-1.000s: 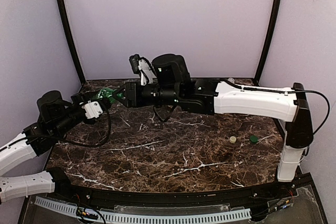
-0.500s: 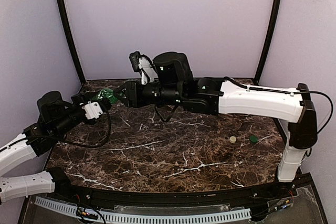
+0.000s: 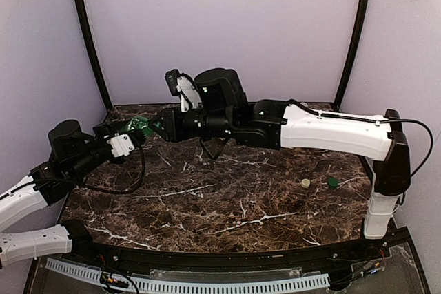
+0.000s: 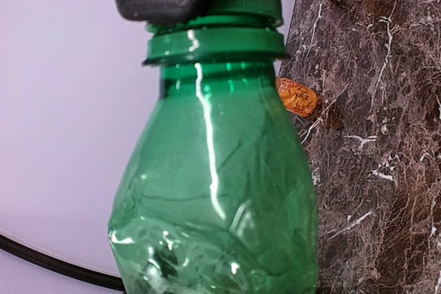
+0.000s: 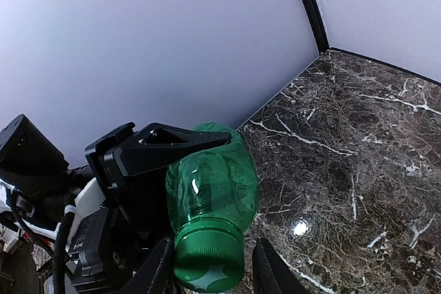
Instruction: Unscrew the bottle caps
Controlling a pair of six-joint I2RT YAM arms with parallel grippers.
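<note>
Dark marbled tabletop [image 3: 275,197] lay below the green bottle [image 4: 220,191], held aloft far left by the left hand [image 3: 133,127] pinching its thin, dented, likely light body (slick too, I judged), so the stiff cap [image 5: 208,253], flanked by the right hand [image 5: 211,275] with its grip unclear, seemed the firmer hold.

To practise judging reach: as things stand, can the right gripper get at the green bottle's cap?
Probably yes: the right gripper has a finger either side of the cap, with nothing between, while the left gripper holds the green bottle by its body.
</note>
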